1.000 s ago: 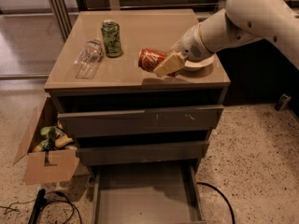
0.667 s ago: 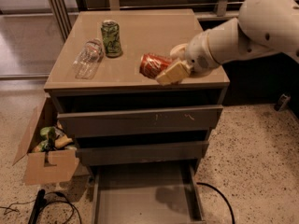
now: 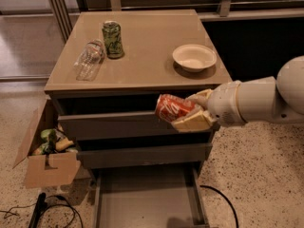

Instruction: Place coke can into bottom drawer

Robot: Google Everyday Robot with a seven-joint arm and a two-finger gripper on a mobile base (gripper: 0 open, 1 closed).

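Note:
My gripper [image 3: 190, 110] is shut on the coke can [image 3: 172, 107], a red-orange can with white lettering held on its side. It hangs in front of the cabinet's upper drawer fronts, to the right of centre and off the cabinet top. The white arm [image 3: 256, 101] reaches in from the right. The bottom drawer [image 3: 145, 198] is pulled open below, a wide shallow tray with a flat grey floor, and nothing shows in it. The can is well above the drawer floor.
On the cabinet top [image 3: 142, 56] stand a green patterned can [image 3: 112, 39], a clear plastic bottle on its side [image 3: 89, 58] and a white bowl [image 3: 194, 57]. A cardboard box with items [image 3: 47, 151] sits on the floor at left, with black cables [image 3: 42, 210] near it.
The gripper has carried the coke can off the cabinet top, forward and down, to the front of the upper drawers. The white bowl is now uncovered.

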